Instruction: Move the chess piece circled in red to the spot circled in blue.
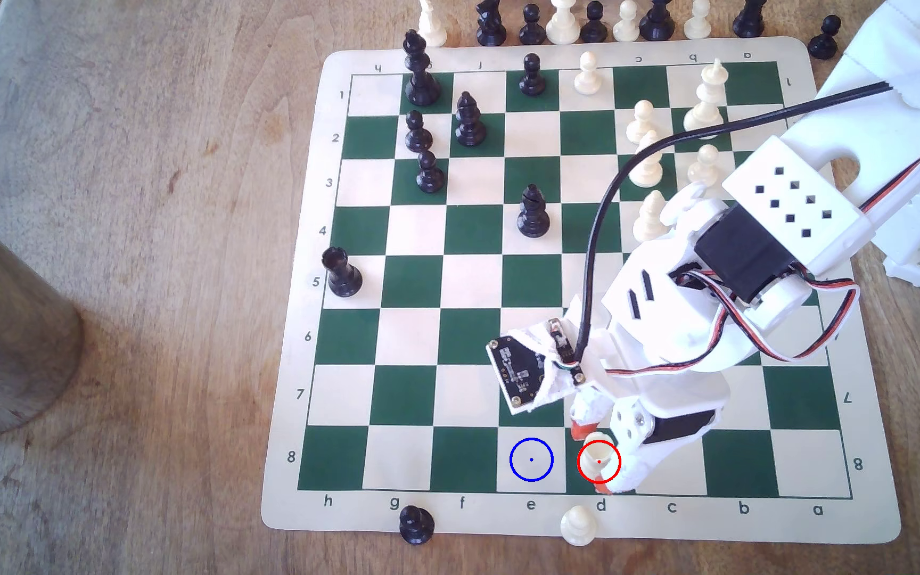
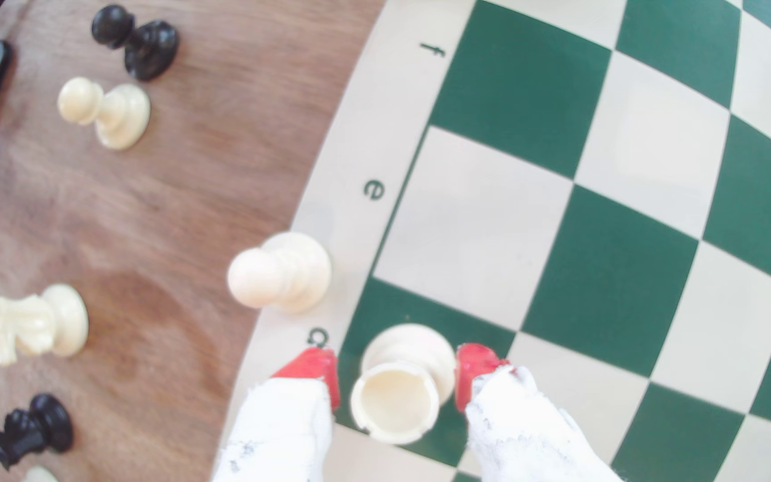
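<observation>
While straddling the short cream-white rook with the hollow ring top (image 1: 597,459) (image 2: 397,398), upright on the red-circled dark green square in the edge row of the green-and-cream vinyl chess mat (image 1: 292,525): white cloth-wrapped gripper with red tips (image 1: 590,459) (image 2: 397,375) gaping partly open, one pad seemingly touching the base, the other just apart, clamping nothing. Risking a topple through one-sided closing, or a slip off the flared base. Lying bare just beside: blue-circled cream square (image 1: 531,459) (image 2: 476,218). Crowding the mat's border nearby: round-headed cream pawn (image 1: 578,524) (image 2: 281,273), probably escaping all but a stray low carry.

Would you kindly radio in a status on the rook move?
Gripper open, fingers either side of the white rook, apparently not clamped. Rook upright on d8. Blue-circled spot beside it bare.
</observation>
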Motion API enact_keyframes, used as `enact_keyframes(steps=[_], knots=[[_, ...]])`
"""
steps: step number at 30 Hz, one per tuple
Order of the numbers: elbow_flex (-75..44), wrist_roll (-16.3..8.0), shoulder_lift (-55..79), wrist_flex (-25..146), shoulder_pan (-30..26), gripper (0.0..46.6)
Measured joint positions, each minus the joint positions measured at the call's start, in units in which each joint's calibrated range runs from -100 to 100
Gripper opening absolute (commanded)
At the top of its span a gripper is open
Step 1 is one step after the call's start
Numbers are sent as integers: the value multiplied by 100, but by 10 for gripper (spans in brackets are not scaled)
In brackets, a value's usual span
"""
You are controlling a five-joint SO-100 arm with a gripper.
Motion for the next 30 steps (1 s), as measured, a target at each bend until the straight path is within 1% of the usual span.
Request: enact_keyframes(steps=[9,16,23,26,30], knots=[[0,54,0,135,0,2],[-217,39,-42,542,0,2],[-976,-186,-461,1068,0,2],[-1229,-269,-461,1092,0,2],[-1573,-381,-344,1004,133,2]])
